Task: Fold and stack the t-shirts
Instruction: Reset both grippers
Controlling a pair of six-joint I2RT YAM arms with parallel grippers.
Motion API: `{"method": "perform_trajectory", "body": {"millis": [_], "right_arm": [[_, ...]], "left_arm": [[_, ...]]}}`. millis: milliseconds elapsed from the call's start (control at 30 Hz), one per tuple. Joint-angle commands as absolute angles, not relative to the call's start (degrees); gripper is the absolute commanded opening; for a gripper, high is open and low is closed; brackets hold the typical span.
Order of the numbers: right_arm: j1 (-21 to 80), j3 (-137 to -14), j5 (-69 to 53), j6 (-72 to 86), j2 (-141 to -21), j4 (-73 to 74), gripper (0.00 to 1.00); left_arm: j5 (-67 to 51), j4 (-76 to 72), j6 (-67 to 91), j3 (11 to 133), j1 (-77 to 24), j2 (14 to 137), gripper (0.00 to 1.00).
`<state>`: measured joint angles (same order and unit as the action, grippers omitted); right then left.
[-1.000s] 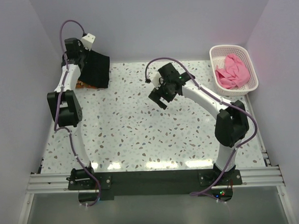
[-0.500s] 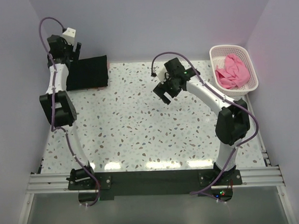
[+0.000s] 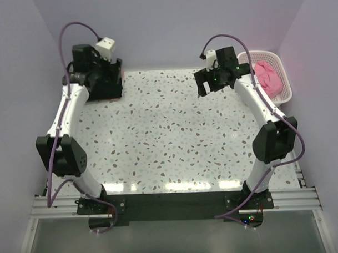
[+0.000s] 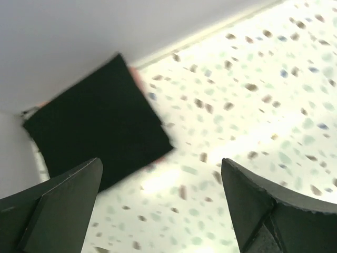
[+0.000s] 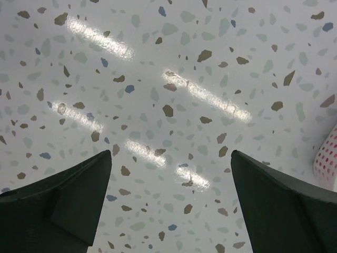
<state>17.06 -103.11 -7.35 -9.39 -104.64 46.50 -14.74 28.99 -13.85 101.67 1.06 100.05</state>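
A folded black t-shirt lies flat in the table's far left corner against the wall, with a thin pinkish edge showing under it. My left gripper hovers open high above and beside it, holding nothing; from above, the left gripper covers much of the black t-shirt. A bright pink t-shirt sits crumpled in the basket. My right gripper hangs open and empty over bare table left of the basket; in its own view, the right gripper frames only speckled tabletop.
The white lattice basket stands at the far right corner; its dotted wall shows at the right edge of the right wrist view. Walls close the table on the left, back and right. The arm bases sit on the near rail.
The left gripper has opened and let go of the black t-shirt, which now lies flat in the corner. The right arm has swung back and right, towards the basket.
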Motion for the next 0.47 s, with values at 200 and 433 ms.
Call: {"method": "perform_trajectory", "body": {"millis": [200, 433], "right_arm": [[9.6, -82.8, -15.6, 1.3, -84.8, 46.7, 0.99], [8.4, -69.1, -16.0, 1.1, -74.3, 46.1, 0.99]], "left_arm": [[-10.4, 27.3, -10.3, 72.1, -11.1, 85.2, 1.0], [-14.7, 24.8, -7.7, 63.3, -12.1, 80.3, 1.0]]}}
